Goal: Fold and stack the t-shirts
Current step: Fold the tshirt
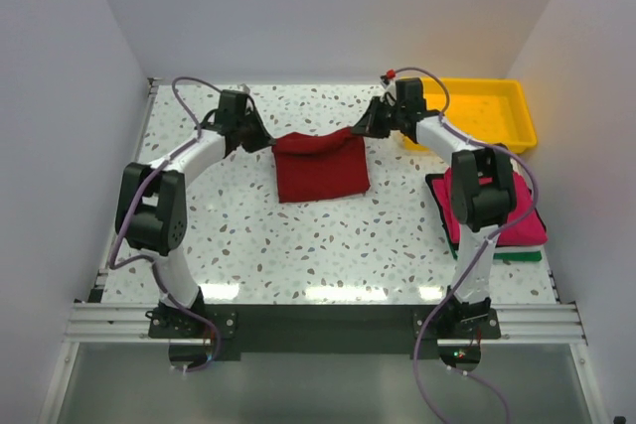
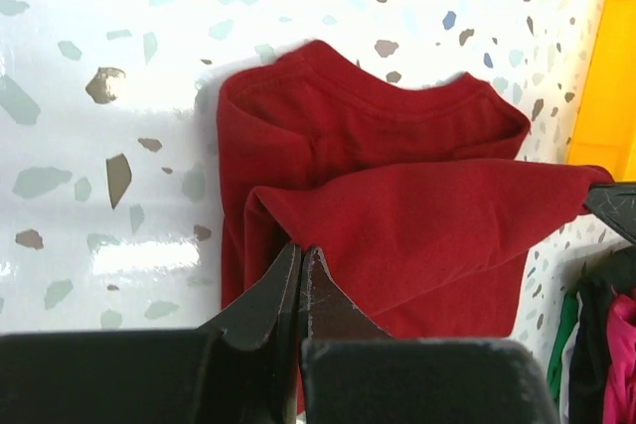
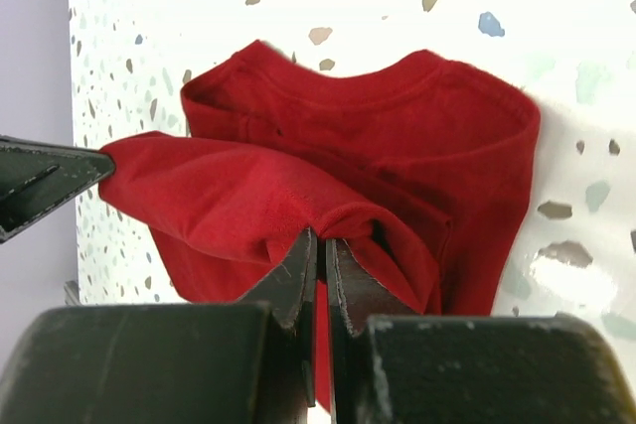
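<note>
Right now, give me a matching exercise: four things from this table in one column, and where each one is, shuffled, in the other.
Things:
1. maroon t-shirt
2. yellow tray
3. pink t-shirt
4. left claw

Places or states:
A. far right corner of the table
B. shut on red cloth
C. middle of the table, partly folded
D. in the pile at the table's right edge

Pairs: 1-C, 2-A, 3-D, 4-B.
</note>
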`<move>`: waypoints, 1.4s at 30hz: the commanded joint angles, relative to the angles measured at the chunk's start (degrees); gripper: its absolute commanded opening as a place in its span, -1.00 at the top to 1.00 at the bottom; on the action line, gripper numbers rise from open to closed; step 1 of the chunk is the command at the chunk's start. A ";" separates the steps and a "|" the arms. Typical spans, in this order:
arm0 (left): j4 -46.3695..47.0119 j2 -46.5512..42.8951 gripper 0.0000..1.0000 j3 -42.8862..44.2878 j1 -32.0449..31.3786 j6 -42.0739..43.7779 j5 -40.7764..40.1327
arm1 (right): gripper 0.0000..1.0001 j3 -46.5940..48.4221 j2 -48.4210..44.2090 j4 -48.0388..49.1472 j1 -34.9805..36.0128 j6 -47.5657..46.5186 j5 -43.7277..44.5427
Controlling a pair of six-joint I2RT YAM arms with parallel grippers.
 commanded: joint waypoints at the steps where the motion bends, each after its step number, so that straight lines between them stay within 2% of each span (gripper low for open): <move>1: 4.54 2.48 1.00 2.76 1.70 1.64 1.70 | 1.00 3.91 2.86 4.31 -0.71 0.45 -1.81; 8: 7.71 7.41 1.00 5.30 2.31 2.43 2.49 | 1.00 6.03 6.65 6.78 -0.97 0.98 -0.68; 14: 7.63 11.02 1.00 9.00 2.84 3.22 5.48 | 1.00 4.89 5.95 7.13 -0.89 0.98 1.35; 24: 11.23 2.50 1.00 1.71 2.75 3.22 6.45 | 1.00 -3.28 -5.64 7.04 -0.97 0.02 3.45; 28: 11.40 2.84 1.00 2.05 2.66 3.57 7.33 | 1.00 -5.22 -7.85 5.99 -1.06 0.02 4.86; 35: 10.27 9.33 1.00 7.31 2.75 3.31 7.25 | 1.00 -3.03 -3.20 5.63 -1.50 1.25 6.01; 40: 9.04 13.56 1.00 11.88 2.75 3.22 5.75 | 1.00 2.33 2.42 5.02 -1.85 1.60 6.97; 41: 8.34 15.39 0.98 14.59 2.75 3.14 5.75 | 0.99 2.69 3.65 5.63 -1.77 2.03 7.32; 42: 7.29 16.02 0.65 15.93 2.75 3.22 6.18 | 0.92 3.91 4.27 5.55 -1.94 2.12 7.41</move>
